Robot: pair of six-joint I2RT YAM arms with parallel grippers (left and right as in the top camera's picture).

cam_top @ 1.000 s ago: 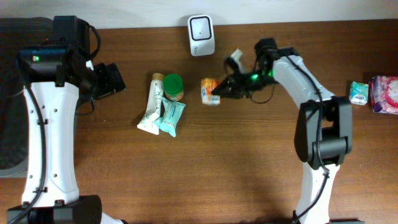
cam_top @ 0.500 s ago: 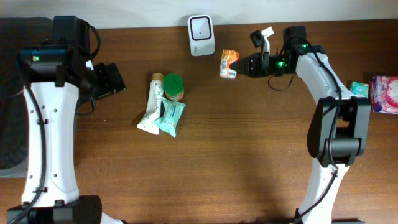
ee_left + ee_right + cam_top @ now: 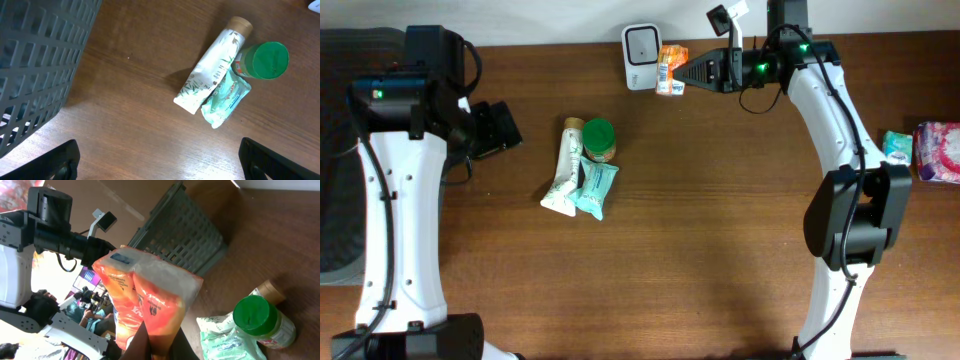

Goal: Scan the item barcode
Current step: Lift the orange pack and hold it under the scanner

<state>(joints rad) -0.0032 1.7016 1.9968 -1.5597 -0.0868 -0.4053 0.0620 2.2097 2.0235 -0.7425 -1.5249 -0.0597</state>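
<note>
Packet (image 3: 668,68) pinched in my right tool (image 3: 685,71) sits just beside scanner (image 3: 643,43), top centre; I'd rotate it slowly there.

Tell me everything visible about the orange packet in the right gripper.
The orange packet is a soft, glossy plastic pouch, orange with a whitish part and a small blue mark near one end; it looks like two packs joined. The right gripper, jaws shut on one edge, holds it off the table, just beside the white scanner at the far edge. Whether it touches the scanner cannot be told.
</note>
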